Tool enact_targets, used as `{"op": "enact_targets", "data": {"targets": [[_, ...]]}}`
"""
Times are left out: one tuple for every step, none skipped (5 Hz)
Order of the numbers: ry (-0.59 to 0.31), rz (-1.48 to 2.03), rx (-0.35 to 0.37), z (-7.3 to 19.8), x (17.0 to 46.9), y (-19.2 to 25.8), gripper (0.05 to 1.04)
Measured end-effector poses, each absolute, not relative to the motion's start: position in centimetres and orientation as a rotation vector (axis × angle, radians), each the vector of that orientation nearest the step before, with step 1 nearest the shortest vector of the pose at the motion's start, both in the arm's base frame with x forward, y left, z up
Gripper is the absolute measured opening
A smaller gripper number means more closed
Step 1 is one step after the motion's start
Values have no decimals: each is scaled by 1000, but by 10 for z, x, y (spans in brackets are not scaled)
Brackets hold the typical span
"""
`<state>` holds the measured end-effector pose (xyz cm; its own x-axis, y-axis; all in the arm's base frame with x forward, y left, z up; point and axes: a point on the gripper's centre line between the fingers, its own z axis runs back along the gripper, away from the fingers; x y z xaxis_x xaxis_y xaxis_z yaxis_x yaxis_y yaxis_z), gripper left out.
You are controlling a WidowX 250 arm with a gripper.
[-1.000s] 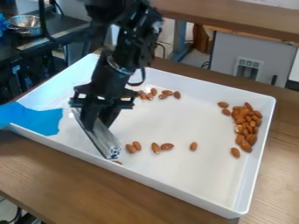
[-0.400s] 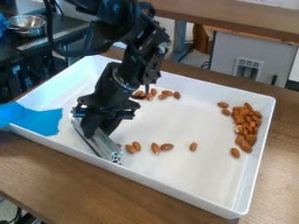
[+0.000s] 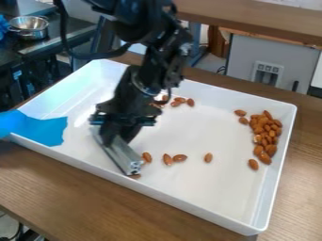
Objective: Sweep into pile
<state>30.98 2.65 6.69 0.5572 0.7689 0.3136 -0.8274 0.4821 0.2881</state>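
Beside the metal bar [image 3: 125, 159] in the pincer [image 3: 117, 139], almonds [image 3: 147, 157]

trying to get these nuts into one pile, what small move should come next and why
Probably ease the metal bar a little toward the big almond pile at the tray's right side, kept low: the gripper holds it, and loose almonds lie between its near end and that pile.
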Motion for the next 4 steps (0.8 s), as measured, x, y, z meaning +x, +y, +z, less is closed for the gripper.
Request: {"op": "enact_targets", "data": {"targets": [[-221,910,399,67,327,3,352],[-255,885,385,65,344,-15,352],[-281,882,380,64,366,-38,352],[-290,889,380,65,389,-67,352]]}}
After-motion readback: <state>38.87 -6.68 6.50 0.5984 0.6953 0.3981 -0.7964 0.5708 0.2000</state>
